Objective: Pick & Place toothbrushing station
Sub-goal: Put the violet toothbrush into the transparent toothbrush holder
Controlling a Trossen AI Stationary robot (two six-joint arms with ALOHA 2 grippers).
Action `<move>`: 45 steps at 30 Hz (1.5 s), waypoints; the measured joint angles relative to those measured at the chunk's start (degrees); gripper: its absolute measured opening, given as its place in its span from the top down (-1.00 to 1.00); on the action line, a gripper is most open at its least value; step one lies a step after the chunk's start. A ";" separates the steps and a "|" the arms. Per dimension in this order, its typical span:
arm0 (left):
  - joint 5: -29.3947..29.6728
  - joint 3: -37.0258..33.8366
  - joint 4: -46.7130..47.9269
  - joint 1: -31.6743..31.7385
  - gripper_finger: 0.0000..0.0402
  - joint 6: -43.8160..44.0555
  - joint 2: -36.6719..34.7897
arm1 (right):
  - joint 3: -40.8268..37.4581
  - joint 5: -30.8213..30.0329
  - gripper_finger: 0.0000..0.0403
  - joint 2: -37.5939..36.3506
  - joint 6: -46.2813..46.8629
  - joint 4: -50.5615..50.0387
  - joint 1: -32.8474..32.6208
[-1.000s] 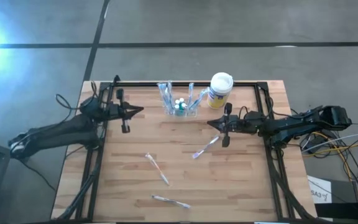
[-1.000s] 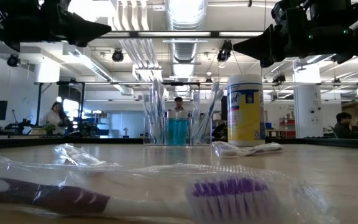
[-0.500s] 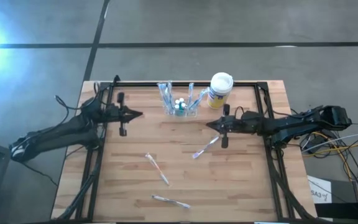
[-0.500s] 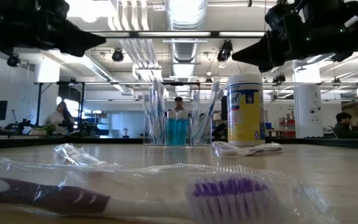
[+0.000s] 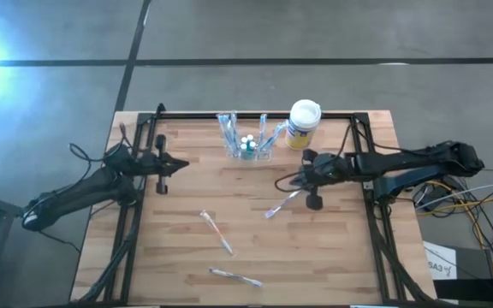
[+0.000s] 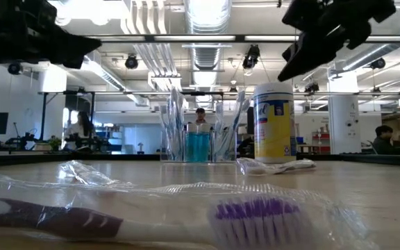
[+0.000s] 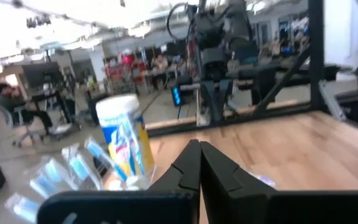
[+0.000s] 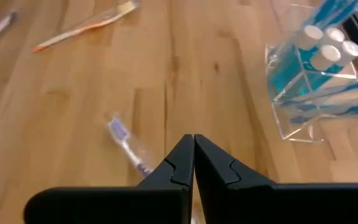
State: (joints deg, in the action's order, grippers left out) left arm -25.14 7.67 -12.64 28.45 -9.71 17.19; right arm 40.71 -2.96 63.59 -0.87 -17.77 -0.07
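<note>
The toothbrushing station (image 5: 248,142) is a clear plastic holder with blue brushes and white-capped tubes. It stands on its base near the table's far edge, left of the white-lidded canister (image 5: 303,124). It also shows in the low view (image 6: 198,144) and the right wrist view (image 8: 312,87). My right gripper (image 5: 278,183) is shut and empty, above the table to the near right of the station and over a wrapped toothbrush (image 5: 284,203). My left gripper (image 5: 187,162) is shut and empty, to the station's left.
Two more wrapped toothbrushes (image 5: 216,232) (image 5: 235,276) lie on the wooden table toward its near edge. One with purple bristles (image 6: 255,212) lies right before the low camera. A black frame (image 5: 255,115) runs along the far edge and both sides. People sit in the room behind.
My right gripper has gone a little down and toward the table's near edge, toward the wrapped toothbrush, has rolled about its own axis and has tipped its fingers downward. My left gripper has drawn back toward the table's left edge. Both stay shut. Nothing on the table has moved.
</note>
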 joint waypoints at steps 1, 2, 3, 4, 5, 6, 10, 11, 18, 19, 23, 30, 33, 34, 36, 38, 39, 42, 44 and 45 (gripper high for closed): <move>-0.57 -0.19 -0.30 0.00 0.98 0.23 -0.12 | 1.19 -0.01 0.96 0.00 -0.38 -1.79 -0.59; -1.28 -0.26 -0.46 0.00 0.98 0.32 -0.17 | 2.27 -0.02 0.95 0.01 -0.31 -3.52 -1.27; -1.64 -0.40 -0.36 -0.02 0.98 0.39 -0.15 | 3.23 -0.02 0.94 0.27 0.11 -5.18 -1.90; -2.05 -0.55 0.09 -0.02 0.98 0.51 -0.11 | 4.21 0.00 0.92 0.67 0.54 -7.10 -2.48; -2.13 -0.60 0.19 -0.02 0.97 0.69 -0.09 | 5.14 0.02 0.89 1.17 0.71 -9.19 -2.97; -2.17 -0.60 0.00 -0.02 0.97 0.73 -0.09 | 6.10 0.04 0.84 1.94 0.69 -11.21 -3.35; -2.17 -0.55 -0.29 -0.02 0.97 0.74 -0.11 | 10.03 0.00 0.60 6.75 0.53 -16.98 -4.50; -2.17 -0.53 -0.35 -0.02 0.97 0.74 -0.10 | 10.97 0.00 0.54 8.52 0.19 -18.00 -4.77; -2.12 -0.53 -0.14 -0.02 0.97 1.61 -0.04 | 17.17 0.02 0.18 21.77 -7.15 -22.54 -6.46; -2.11 -0.55 0.02 -0.02 0.97 1.87 -0.04 | 18.04 0.02 0.15 23.49 -7.81 -23.79 -6.48; -2.12 -1.06 0.33 -0.02 0.96 2.05 -0.04 | 20.59 -0.06 0.10 29.71 -9.89 -25.86 -6.46; -2.11 -1.38 1.25 -0.02 0.96 2.06 -0.04 | 23.61 -0.04 0.11 37.64 -15.27 -25.74 -6.57; -2.09 -1.38 1.27 -0.02 0.96 2.03 -0.04 | 24.70 -0.07 0.15 40.03 -16.43 -25.27 -6.55; -2.09 -1.38 1.27 -0.02 0.96 2.03 -0.04 | 24.97 -0.06 0.16 40.69 -16.84 -25.30 -6.55; -2.09 -1.38 1.29 -0.02 0.96 2.03 -0.04 | 25.20 -0.06 0.19 41.94 -17.70 -25.20 -6.52; -2.09 -1.38 1.28 -0.02 0.96 2.03 -0.04 | 24.99 -0.11 0.22 43.10 -18.51 -25.28 -6.41; -2.09 -1.38 1.30 -0.02 0.96 2.03 -0.03 | 24.79 -0.07 0.24 43.42 -18.63 -25.32 -6.17; -2.25 -1.38 1.31 -0.02 0.96 2.03 -0.04 | 24.40 0.19 0.30 43.93 -18.54 -24.99 -5.42; -2.24 -1.38 1.33 -0.02 0.96 2.03 0.00 | 24.16 0.39 0.36 43.87 -18.35 -24.84 -5.21; -2.26 -1.38 1.33 -0.02 0.96 2.03 0.00 | 24.05 0.38 0.40 43.84 -18.37 -24.72 -5.21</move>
State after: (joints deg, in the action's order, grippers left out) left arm -27.40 6.28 -11.31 28.42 -7.68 17.19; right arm 64.76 -2.59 107.43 -19.24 -42.49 -5.28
